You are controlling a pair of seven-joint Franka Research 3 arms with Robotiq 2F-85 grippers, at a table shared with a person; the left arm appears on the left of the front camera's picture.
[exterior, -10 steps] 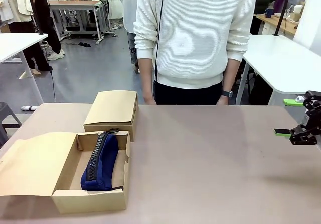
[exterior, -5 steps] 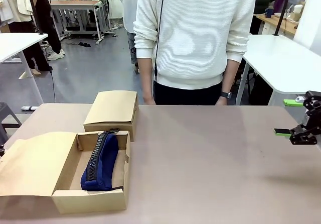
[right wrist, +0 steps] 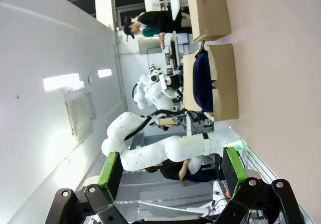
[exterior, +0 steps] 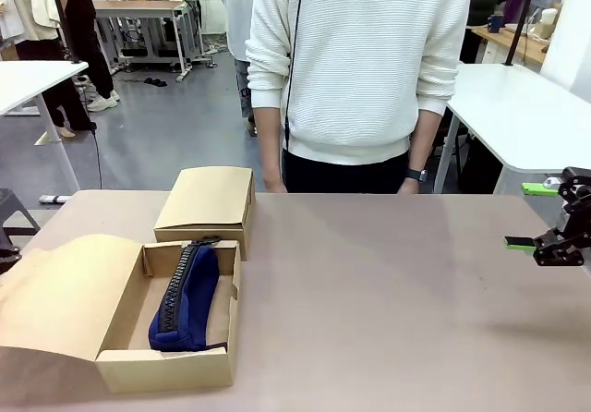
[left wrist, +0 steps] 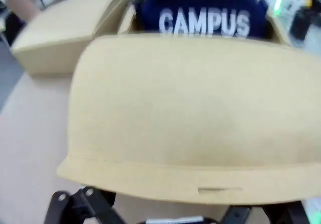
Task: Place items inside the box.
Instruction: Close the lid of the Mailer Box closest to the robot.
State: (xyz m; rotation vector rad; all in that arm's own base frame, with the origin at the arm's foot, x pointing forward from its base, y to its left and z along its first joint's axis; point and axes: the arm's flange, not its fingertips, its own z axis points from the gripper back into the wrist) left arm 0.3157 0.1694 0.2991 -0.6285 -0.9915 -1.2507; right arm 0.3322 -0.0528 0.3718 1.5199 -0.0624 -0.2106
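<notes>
An open cardboard box [exterior: 120,370] stands at the table's near left with a navy zip pouch [exterior: 185,301] lying in it. Its lid flap [exterior: 65,292] is lifted on the left side and bows upward. In the left wrist view the flap [left wrist: 190,113] looms close, with the pouch [left wrist: 200,8], printed CAMPUS, behind it. My left gripper's knuckles [left wrist: 75,204] stand wide apart under the flap's edge, which hides the fingertips. My right gripper [exterior: 522,216] hovers open and holding nothing over the far right edge, its green pads [right wrist: 110,169] spread, far from the box [right wrist: 223,78].
A closed cardboard box [exterior: 205,199] sits just behind the open one. A person in a white sweater [exterior: 360,61] stands at the far side, hands down. The brown table [exterior: 397,301] is bare from the middle to the right.
The lid flap has risen from lying nearly flat to a raised, bowed shape, and a dark part has come in at the left edge beside it. The right arm has not moved.
</notes>
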